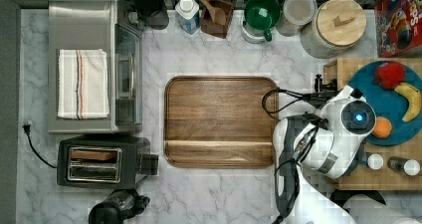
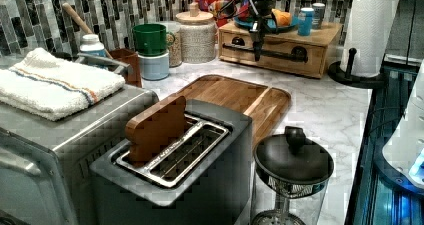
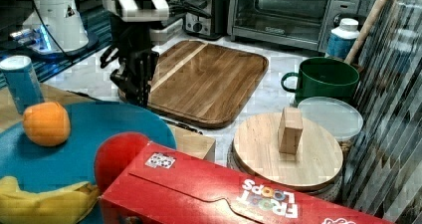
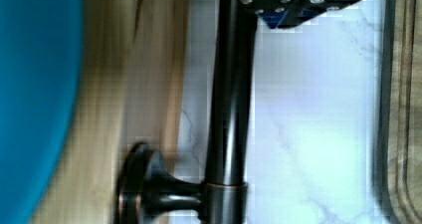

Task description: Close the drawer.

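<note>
Step in hand: the closing push, late in the task, as I judge it; my gripper hangs at the front of the drawer.
Jaws: they point down at the dark bar handle; they are closed, but I cannot tell whether they are grasping the bar.
Drawer: directly behind my jaws, under the butcher-block top that carries the blue plate. Its light-wood front looks level with the box face, or very nearly so.
Remaining gap: not readable; the left view suggests the drawer is in, but I cannot confirm a full seat.
Handle: touching or just beside my jaws, running across the drawer front on round dark mounts.
Tray: on the tabletop on the far side of my jaws from the drawer, apart from them.
Next move calls for: a short, straight push into the drawer front, square to it, then a release and a retreat towards the tray side.
Risk: pressing on once it is seated could shift the whole box.
</note>
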